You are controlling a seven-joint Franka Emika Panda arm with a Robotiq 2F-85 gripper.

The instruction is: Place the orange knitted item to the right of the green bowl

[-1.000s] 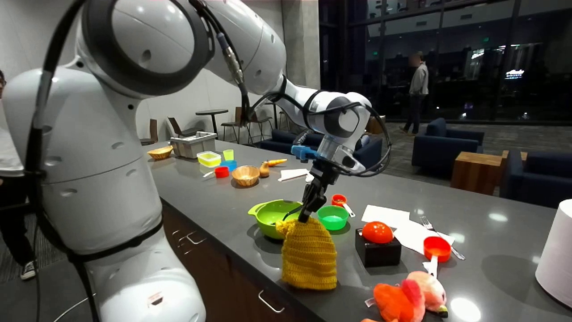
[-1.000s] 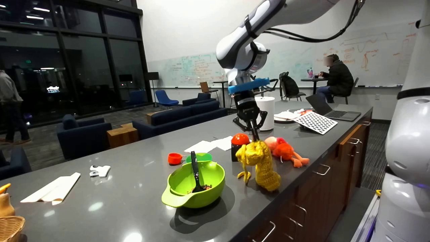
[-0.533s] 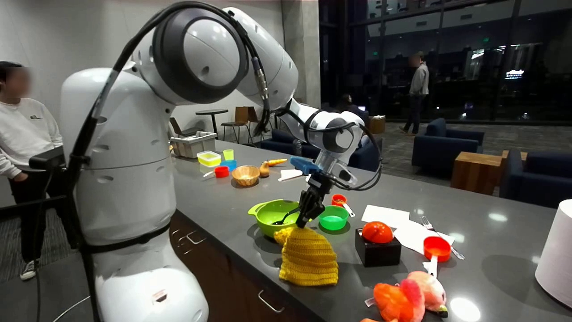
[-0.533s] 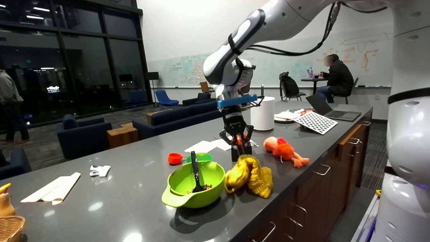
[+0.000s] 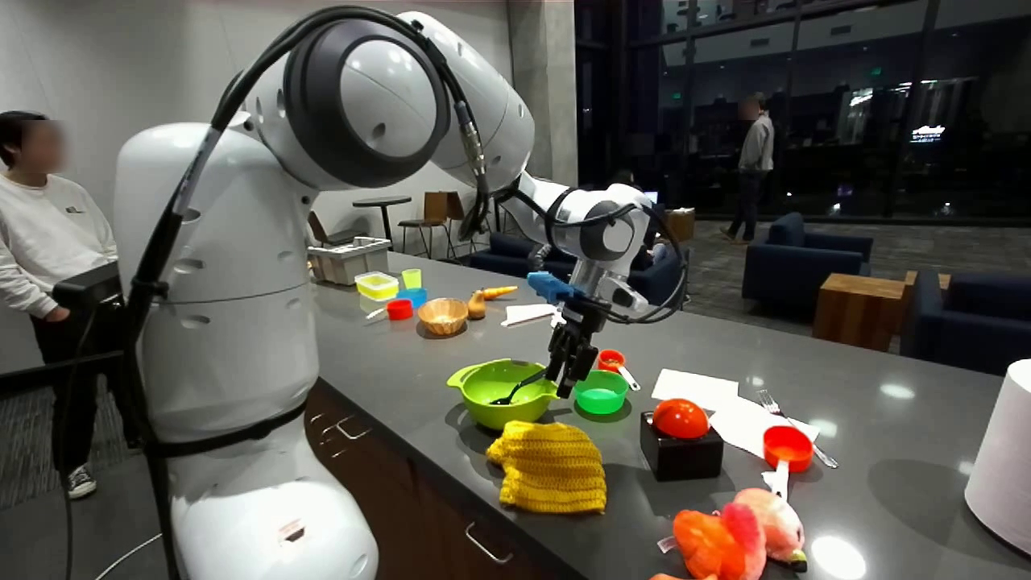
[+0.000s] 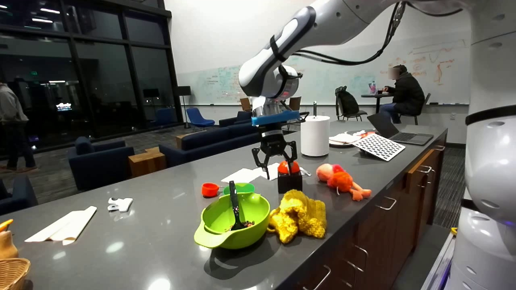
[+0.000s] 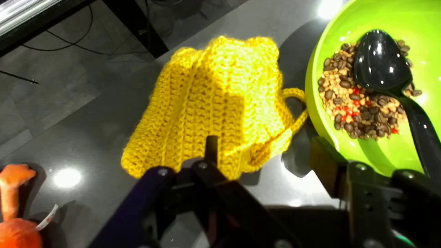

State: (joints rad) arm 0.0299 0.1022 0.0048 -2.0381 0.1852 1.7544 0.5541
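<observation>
The yellow knitted item (image 5: pixel 552 471) lies slumped on the grey counter, beside the green bowl (image 5: pixel 493 415). In an exterior view the knit (image 6: pixel 304 213) sits just right of the bowl (image 6: pixel 242 241), very close to its wall. A thin loop of the knitted piece (image 7: pixel 213 103) reaches the bowl's rim (image 7: pixel 313 82) in the wrist view; whether they touch I cannot tell. My gripper (image 6: pixel 278 175) hangs above and behind the knit with parted fingers and nothing between them. From the wrist, the gripper (image 7: pixel 264 144) also looks open.
A black spoon (image 6: pixel 234 205) leans in the bowl over beans and grains. Behind stands a smaller green bowl (image 5: pixel 600 400). A black box with a red dome (image 5: pixel 682 459), a pink-orange plush toy (image 6: pixel 342 181) and a paper roll (image 6: pixel 315 137) are farther along the counter.
The gripper carried the knitted item towards the bowl and a little lower, then its fingers parted. The knit, upright in the grip a second ago, has sagged onto the counter.
</observation>
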